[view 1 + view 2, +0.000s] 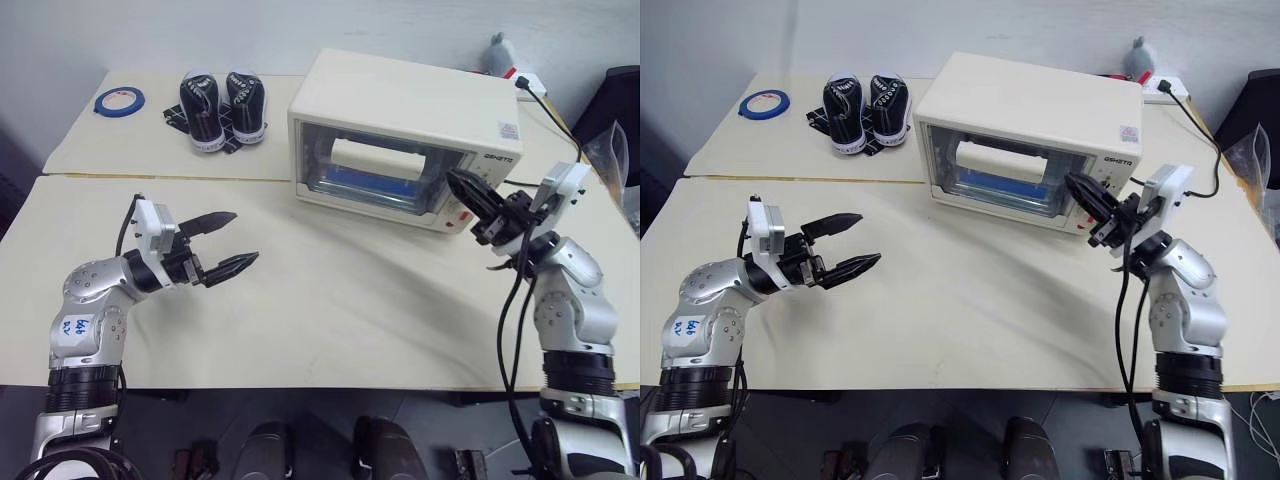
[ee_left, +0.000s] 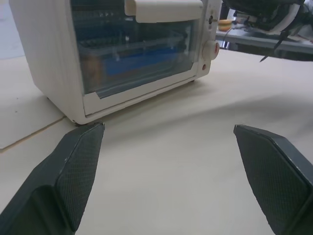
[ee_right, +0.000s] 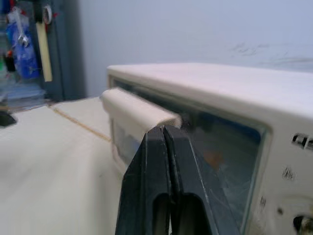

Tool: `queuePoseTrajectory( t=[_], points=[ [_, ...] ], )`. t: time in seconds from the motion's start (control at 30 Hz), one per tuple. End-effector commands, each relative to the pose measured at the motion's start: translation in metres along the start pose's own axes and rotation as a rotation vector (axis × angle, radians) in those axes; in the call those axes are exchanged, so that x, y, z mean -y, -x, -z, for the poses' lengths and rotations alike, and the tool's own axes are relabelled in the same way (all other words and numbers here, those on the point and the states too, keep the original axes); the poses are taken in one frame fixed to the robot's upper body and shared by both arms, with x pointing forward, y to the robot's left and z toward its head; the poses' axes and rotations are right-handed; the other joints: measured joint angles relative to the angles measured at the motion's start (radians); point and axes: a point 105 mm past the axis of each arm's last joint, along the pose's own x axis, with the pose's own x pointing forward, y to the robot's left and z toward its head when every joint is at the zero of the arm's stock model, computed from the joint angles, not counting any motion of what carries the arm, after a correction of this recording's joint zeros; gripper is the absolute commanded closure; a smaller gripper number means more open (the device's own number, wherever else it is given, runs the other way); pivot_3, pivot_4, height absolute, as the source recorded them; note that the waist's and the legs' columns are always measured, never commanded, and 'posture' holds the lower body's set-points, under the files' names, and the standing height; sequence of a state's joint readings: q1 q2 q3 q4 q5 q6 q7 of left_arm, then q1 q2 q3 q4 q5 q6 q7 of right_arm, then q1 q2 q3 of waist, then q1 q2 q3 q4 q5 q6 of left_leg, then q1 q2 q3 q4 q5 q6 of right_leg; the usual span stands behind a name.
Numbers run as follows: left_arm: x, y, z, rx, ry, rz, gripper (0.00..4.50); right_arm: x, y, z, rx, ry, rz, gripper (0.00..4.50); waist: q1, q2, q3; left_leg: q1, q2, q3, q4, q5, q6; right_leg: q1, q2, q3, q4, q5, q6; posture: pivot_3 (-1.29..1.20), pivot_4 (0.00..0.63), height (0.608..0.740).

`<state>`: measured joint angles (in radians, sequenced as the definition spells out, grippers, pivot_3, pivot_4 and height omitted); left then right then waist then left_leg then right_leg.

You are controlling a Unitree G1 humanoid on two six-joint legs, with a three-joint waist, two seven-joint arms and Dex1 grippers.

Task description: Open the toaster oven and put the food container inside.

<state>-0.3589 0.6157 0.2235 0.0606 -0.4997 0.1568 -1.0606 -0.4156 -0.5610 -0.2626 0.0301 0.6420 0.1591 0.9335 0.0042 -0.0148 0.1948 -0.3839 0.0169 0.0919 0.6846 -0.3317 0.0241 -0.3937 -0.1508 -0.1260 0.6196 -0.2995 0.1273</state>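
**Operator:** Toaster oven (image 1: 405, 140) sits at twelve o'clock from me on the table (image 1: 330, 300), door shut, with the food container (image 1: 375, 180) already inside behind the glass.

**Spotter:** And the grippers?

**Operator:** My left gripper (image 1: 222, 243) at nine o'clock is spread wide, holding nothing. My right gripper (image 1: 1087, 203) at two o'clock has its fingers pressed together, empty, tips near the door handle (image 3: 137, 110).

**Spotter:** What now?

**Operator:** I'd judge the job nearly finished; I should back both arms off gently without bumping the door.
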Motion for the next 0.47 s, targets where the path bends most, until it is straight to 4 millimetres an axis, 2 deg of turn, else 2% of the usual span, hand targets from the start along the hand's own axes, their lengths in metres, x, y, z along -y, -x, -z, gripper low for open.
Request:
queuePoseTrajectory(
  t=[0.03, 0.2, 0.33, 0.47],
  points=[
    [0.006, 0.018, 0.009, -0.075, -0.052, 0.016, 0.00, -0.030, 0.021, -0.003, -0.105, 0.077, -0.184, 3.28, -0.003, 0.000, 0.000, 0.000, 0.000, 0.000, 0.000, 0.000, 0.000, 0.000, 0.000, 0.000, 0.000, 0.000, 0.000, 0.00, 0.150, 0.740],
    [0.018, 0.046, 0.029, -0.189, -0.050, 0.029, 0.00, -0.067, 0.054, 0.019, -0.239, 0.088, -0.339, 1.55, -0.007, 0.000, 0.000, 0.002, 0.001, 0.001, -0.001, 0.000, 0.000, 0.000, 0.001, 0.001, 0.000, 0.000, 0.000, 0.00, 0.150, 0.740],
    [0.027, 0.059, 0.040, -0.242, -0.052, 0.015, 0.00, -0.087, 0.068, 0.040, -0.291, 0.023, -0.389, 0.14, -0.005, 0.000, 0.000, 0.003, 0.001, 0.002, -0.001, -0.001, 0.001, 0.000, 0.000, 0.003, 0.001, 0.000, 0.000, 0.00, 0.150, 0.740],
    [0.035, 0.061, 0.042, -0.245, -0.067, -0.004, 0.00, -0.096, 0.073, 0.052, -0.305, 0.015, -0.410, 0.03, -0.005, 0.000, 0.000, 0.004, 0.002, 0.002, -0.001, -0.002, 0.001, 0.001, 0.000, 0.003, 0.000, 0.000, 0.000, 0.00, 0.150, 0.740]
  ],
)
